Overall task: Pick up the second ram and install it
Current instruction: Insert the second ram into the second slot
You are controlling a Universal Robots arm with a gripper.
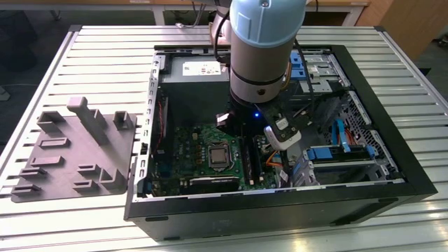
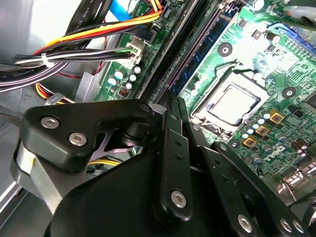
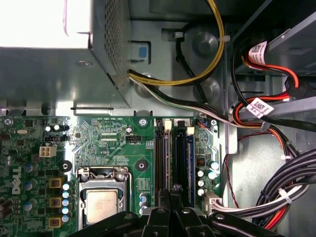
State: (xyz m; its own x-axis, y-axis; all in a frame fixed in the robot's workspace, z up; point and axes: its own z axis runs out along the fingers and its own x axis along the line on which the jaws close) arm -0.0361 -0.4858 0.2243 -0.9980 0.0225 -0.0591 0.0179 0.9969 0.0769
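One arm (image 1: 266, 47) reaches down into the open computer case (image 1: 392, 157), which covers the middle of the slatted tabletop (image 1: 105, 42) and runs close to its edge at the exterior view's right. The grey moulded tray (image 1: 70, 152) lies near the opposite edge, just beside the case wall.

In both wrist views the gripper (image 3: 170, 200) (image 2: 170, 106) has its fingers drawn together, with no gap showing between the tips. I cannot tell whether anything is pinched there. The tips sit directly over the row of memory slots on the motherboard (image 3: 113, 138), between the processor socket (image 3: 101, 205) and the board's cable-side edge.

The second ram (image 3: 178, 158) appears as a slim dark strip standing edge-on in that slot row, just off the fingertips.

White printed labels wrap the red cables (image 3: 260, 106), and a sticker sits on the power supply (image 1: 203, 68).

Room is tight: bundled wires (image 3: 291, 192) crowd one side of the slots and the power supply's metal wall stands near the slot ends.
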